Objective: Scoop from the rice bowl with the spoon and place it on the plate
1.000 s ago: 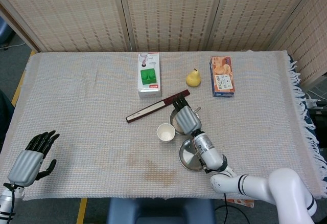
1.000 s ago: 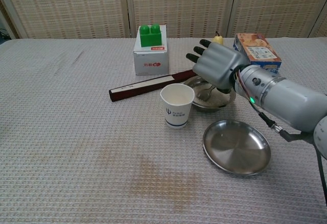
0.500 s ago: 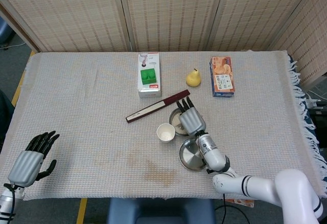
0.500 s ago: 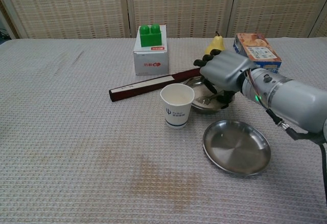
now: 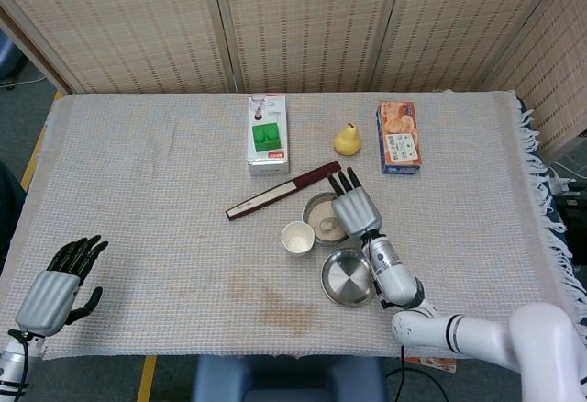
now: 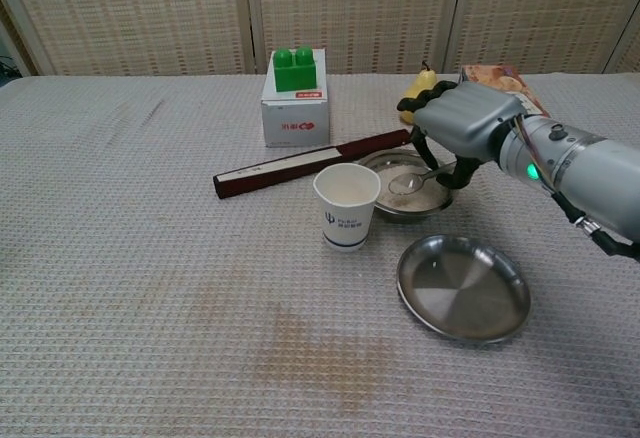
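This looks like a robot test room rather than a home. A worktop (image 5: 138, 191) under a woven grey cloth stands before folding woven screens (image 5: 303, 26). Unrelated props sit on it: a toy block box (image 5: 267, 134), a pear (image 5: 347, 139), a snack box (image 5: 399, 137).

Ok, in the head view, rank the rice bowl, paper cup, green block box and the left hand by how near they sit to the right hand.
1. Rice bowl: directly beside the right hand, under its fingers.
2. Paper cup: just past the bowl, lower left.
3. Green block box: further off, up toward the screen.
4. Left hand: farthest, at the table's near left corner.
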Available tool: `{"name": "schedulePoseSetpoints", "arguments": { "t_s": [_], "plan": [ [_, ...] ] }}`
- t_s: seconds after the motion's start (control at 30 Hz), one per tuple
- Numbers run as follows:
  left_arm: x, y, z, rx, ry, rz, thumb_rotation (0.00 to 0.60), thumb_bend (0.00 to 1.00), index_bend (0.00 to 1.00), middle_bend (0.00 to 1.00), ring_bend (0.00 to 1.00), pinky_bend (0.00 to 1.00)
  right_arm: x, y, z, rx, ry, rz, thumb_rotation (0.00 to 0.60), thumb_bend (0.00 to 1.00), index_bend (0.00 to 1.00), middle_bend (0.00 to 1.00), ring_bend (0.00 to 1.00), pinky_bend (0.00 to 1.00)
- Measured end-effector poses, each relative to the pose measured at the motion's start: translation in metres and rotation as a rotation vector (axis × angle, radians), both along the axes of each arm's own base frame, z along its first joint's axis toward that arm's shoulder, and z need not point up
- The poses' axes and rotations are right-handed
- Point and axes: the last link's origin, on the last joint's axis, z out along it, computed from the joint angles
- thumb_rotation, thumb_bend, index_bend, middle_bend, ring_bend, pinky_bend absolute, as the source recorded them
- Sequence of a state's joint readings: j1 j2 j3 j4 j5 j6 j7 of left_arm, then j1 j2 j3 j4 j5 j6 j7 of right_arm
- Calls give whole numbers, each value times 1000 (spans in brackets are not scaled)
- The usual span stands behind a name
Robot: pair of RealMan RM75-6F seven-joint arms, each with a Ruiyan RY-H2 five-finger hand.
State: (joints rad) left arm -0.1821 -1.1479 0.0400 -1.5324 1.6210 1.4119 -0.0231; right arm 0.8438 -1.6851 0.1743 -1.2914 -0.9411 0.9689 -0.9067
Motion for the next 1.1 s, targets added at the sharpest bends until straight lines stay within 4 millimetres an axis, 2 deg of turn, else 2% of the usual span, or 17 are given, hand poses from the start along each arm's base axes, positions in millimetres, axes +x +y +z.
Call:
{"name": "schedulePoseSetpoints", "arguments": {
  "t_s": [0.33,0.6,0.8,1.1],
  "plan": [
    [0,0,0,-1,1,1,600,461,0,0,0,92,-9,-1,3,7,-38,-42,600,472,645,27,0,0],
    [0,0,0,-2,1,1,600,461,0,0,0,93,-3,1,8,5,-83,-38,600,473,645,27,0,0],
    [2,-1,-1,-14,-7,-1,600,461,0,0,0,93,8,5,14,9,-132,-24,600,473,645,27,0,0],
    [2,-2,1,-14,-14,-4,600,461,0,0,0,92,39,8,19,16,-173,24,600,473,644,27,0,0]
  ]
}}
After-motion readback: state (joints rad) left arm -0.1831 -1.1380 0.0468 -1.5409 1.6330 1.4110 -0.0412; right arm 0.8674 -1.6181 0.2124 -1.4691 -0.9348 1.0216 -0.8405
